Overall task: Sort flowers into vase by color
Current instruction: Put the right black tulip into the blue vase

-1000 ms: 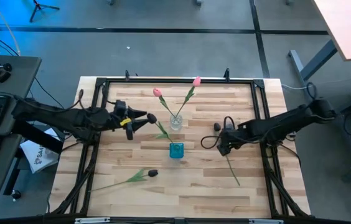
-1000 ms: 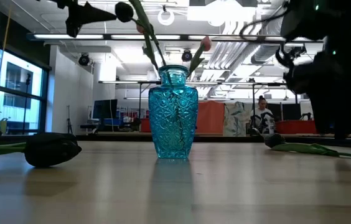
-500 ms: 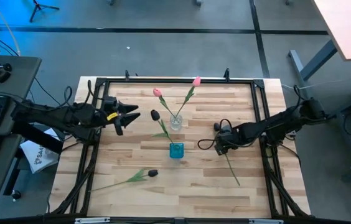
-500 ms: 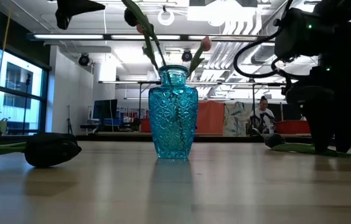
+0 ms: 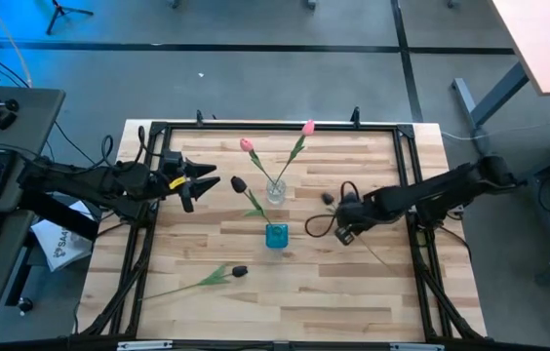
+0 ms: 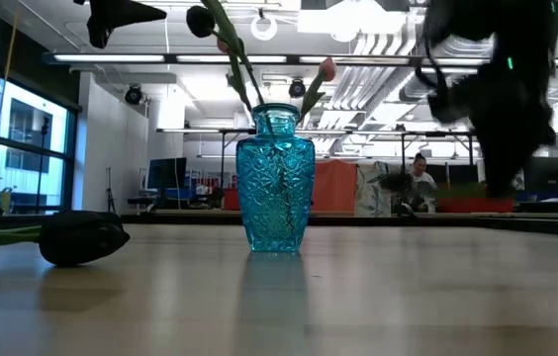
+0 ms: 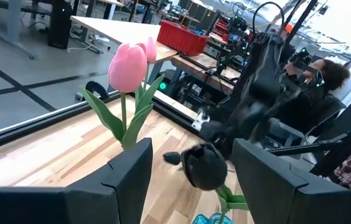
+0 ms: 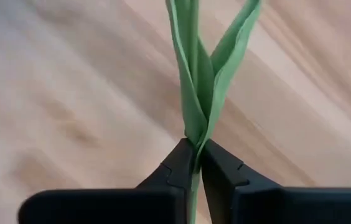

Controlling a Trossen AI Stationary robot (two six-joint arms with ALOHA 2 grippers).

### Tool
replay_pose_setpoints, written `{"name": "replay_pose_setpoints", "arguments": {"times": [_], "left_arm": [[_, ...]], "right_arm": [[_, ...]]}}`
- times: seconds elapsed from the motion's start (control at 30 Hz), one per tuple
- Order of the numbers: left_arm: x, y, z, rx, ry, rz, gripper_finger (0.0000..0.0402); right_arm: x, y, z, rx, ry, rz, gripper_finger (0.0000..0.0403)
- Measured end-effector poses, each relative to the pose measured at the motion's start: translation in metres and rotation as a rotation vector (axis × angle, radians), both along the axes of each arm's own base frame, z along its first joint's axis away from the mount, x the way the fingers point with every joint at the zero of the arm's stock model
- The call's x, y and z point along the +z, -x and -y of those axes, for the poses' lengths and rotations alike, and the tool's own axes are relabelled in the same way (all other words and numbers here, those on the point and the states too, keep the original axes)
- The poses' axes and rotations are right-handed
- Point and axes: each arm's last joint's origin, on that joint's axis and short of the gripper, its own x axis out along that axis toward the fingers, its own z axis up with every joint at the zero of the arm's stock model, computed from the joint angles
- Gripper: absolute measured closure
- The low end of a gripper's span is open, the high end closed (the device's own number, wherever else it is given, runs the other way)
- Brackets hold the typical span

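Observation:
A teal vase (image 5: 276, 235) stands mid-table with one dark tulip (image 5: 239, 182) leaning out of it. Behind it a clear vase (image 5: 275, 192) holds two pink tulips (image 5: 247, 145). Another dark tulip (image 5: 239, 271) lies flat near the front left. My right gripper (image 5: 345, 226) is to the right of the teal vase, shut on a third dark tulip (image 5: 329, 198). My left gripper (image 5: 195, 183) hangs open, left of the vases, with nothing between its fingers. In the left wrist view it (image 7: 192, 149) faces the pink tulips (image 7: 127, 65) and the dark tulip in the teal vase (image 7: 205, 167). My right gripper pinches the dark tulip's green stem between its two fingertips, just where the leaves branch off (image 8: 195, 134). The fingers point down at the table from above. The head end (image 6: 395, 183) is raised off the table and the stem runs roughly level.
A black frame (image 5: 158, 132) borders the wooden table. Cables (image 5: 316, 226) loop beside my right gripper. Bare wood lies along the front edge and the right front corner. People and desks show in the room behind the table.
My right gripper has shut on the stem of the dark tulip lying at the right. It has risen with it, shifting slightly toward the vases; the flower's head has come up off the table. My left gripper has drawn back toward the table's left edge, away from the tulip in the teal vase.

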Motion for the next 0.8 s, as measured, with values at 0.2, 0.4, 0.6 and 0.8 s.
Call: {"name": "replay_pose_setpoints", "arguments": {"times": [0.2,0.4,0.6,0.8], "left_arm": [[0.001,0.001,0.000,0.002,0.023,0.013,0.0190],[0.000,0.002,-0.001,0.036,0.005,0.006,0.0190],[0.000,0.002,-0.002,0.053,0.012,0.009,0.0190],[0.000,0.002,-0.002,0.062,0.018,0.011,0.0190]], "right_arm": [[0.072,-0.012,-0.010,0.227,0.092,0.330,0.0394],[0.093,-0.032,-0.025,0.553,0.215,0.692,0.0400],[0.115,-0.056,-0.019,0.486,0.374,1.160,0.0400],[0.152,-0.057,-0.010,0.396,0.425,1.548,0.0402]]}}
